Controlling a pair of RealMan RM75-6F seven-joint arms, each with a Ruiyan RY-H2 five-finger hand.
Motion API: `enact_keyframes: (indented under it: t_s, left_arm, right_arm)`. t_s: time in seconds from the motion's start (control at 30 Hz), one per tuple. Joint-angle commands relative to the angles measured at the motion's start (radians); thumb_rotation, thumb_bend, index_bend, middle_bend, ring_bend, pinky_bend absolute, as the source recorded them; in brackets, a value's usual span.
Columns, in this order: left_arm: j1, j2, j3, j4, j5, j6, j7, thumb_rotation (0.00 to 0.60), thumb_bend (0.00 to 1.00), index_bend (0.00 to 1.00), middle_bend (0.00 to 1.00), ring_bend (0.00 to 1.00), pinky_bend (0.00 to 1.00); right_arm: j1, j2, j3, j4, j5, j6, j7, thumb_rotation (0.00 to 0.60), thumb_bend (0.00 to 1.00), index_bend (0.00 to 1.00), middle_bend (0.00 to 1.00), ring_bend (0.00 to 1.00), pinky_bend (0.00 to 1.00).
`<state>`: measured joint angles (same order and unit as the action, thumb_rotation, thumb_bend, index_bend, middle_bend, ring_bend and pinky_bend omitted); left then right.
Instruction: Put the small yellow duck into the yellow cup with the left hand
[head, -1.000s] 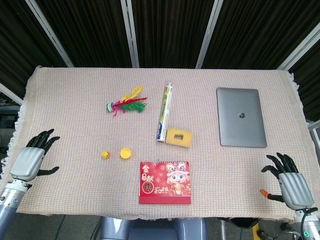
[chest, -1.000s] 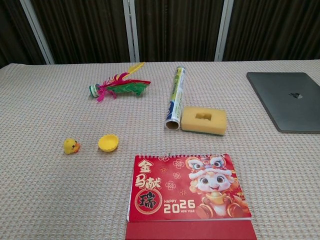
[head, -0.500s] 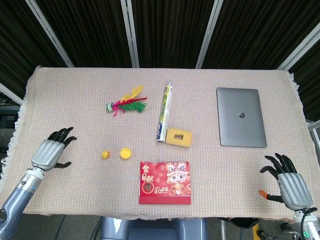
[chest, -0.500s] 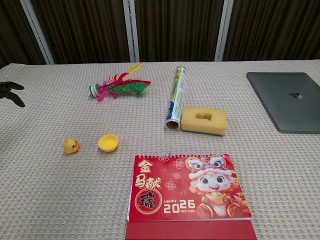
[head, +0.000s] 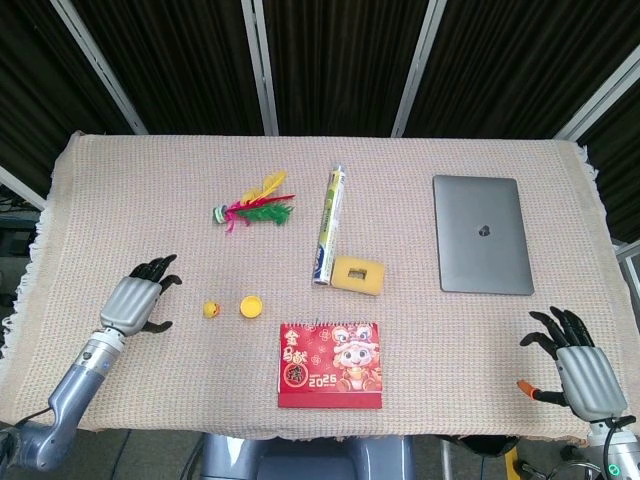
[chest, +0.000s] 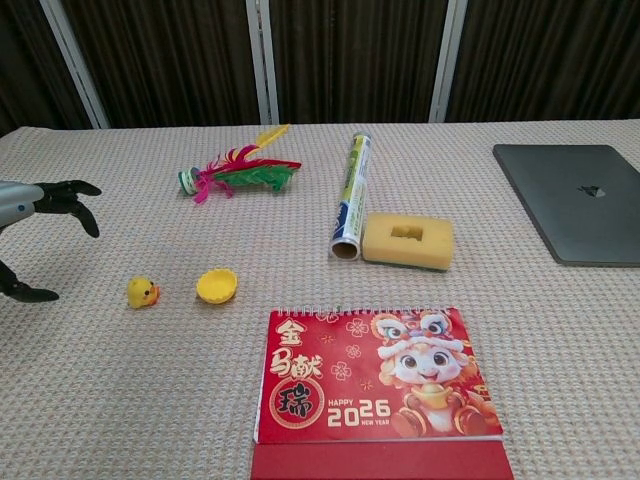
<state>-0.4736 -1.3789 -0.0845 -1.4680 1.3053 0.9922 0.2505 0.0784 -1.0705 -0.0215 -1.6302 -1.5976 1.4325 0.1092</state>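
Observation:
The small yellow duck (head: 210, 310) (chest: 142, 292) sits on the woven tablecloth, just left of the little yellow cup (head: 251, 306) (chest: 217, 285), which sits upright with its mouth facing up. My left hand (head: 137, 300) (chest: 40, 215) hovers open to the left of the duck, fingers spread and pointing toward it, a short gap between them. Nothing is in its grasp. My right hand (head: 578, 365) is held open above the table's front right corner, far from both objects, and does not show in the chest view.
A red 2026 desk calendar (head: 331, 364) stands just right of the cup at the front. Behind are a yellow sponge (head: 358, 275), a rolled tube (head: 327, 226) and a feather shuttlecock (head: 253, 208). A closed grey laptop (head: 481, 248) lies at the right.
My left hand has moved rightward from the table's left edge toward the duck and now shows in the chest view. The right hand, duck and cup have stayed put.

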Motion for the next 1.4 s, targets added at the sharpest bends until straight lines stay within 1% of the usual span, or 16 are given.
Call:
enact_keyframes:
  t_s: [0.03, 0.3, 0.43, 0.67, 0.83, 1.13, 1.4]
  left_arm:
    - [-0.013, -0.023, -0.007, -0.018, -0.029, -0.01, 0.027, 0.6, 0.16, 0.29, 0.0, 0.06, 0.15]
    - [-0.029, -0.072, -0.023, -0.068, -0.112, -0.008, 0.098, 0.6, 0.17, 0.33, 0.0, 0.06, 0.15]
    - [-0.048, -0.089, -0.015, -0.078, -0.171, -0.05, 0.132, 0.6, 0.17, 0.34, 0.0, 0.06, 0.15]
    - [-0.074, -0.075, -0.014, -0.084, -0.22, -0.081, 0.157, 0.6, 0.18, 0.4, 0.0, 0.06, 0.15]
    - [-0.088, -0.053, -0.023, -0.074, -0.278, -0.107, 0.143, 0.6, 0.18, 0.41, 0.0, 0.06, 0.14]
    - [-0.102, -0.044, -0.016, -0.063, -0.296, -0.105, 0.143, 0.6, 0.18, 0.43, 0.0, 0.06, 0.14]
    - [-0.123, -0.066, -0.017, -0.054, -0.31, -0.106, 0.147, 0.6, 0.19, 0.44, 0.0, 0.06, 0.14]
  right_arm:
    - [0.0, 0.0, 0.0, 0.0, -0.001, 0.001, 0.001, 0.6, 0.0, 0.4, 0.13, 0.0, 0.0]
    - [-0.001, 0.001, -0.001, 0.004, -0.003, 0.004, 0.012, 0.6, 0.0, 0.4, 0.13, 0.0, 0.0]
    - [-0.001, 0.001, -0.001, 0.005, -0.004, 0.006, 0.016, 0.6, 0.0, 0.41, 0.13, 0.0, 0.0]
    - [0.0, 0.002, -0.001, 0.006, -0.002, 0.003, 0.023, 0.6, 0.0, 0.4, 0.13, 0.0, 0.0]
    - [-0.001, 0.002, -0.002, 0.004, -0.002, 0.004, 0.022, 0.6, 0.0, 0.41, 0.13, 0.0, 0.0]
    - [-0.001, 0.002, -0.002, 0.003, -0.001, 0.004, 0.022, 0.6, 0.0, 0.41, 0.13, 0.0, 0.0]
    - [-0.001, 0.002, -0.002, 0.002, 0.001, 0.003, 0.022, 0.6, 0.0, 0.41, 0.13, 0.0, 0.0]
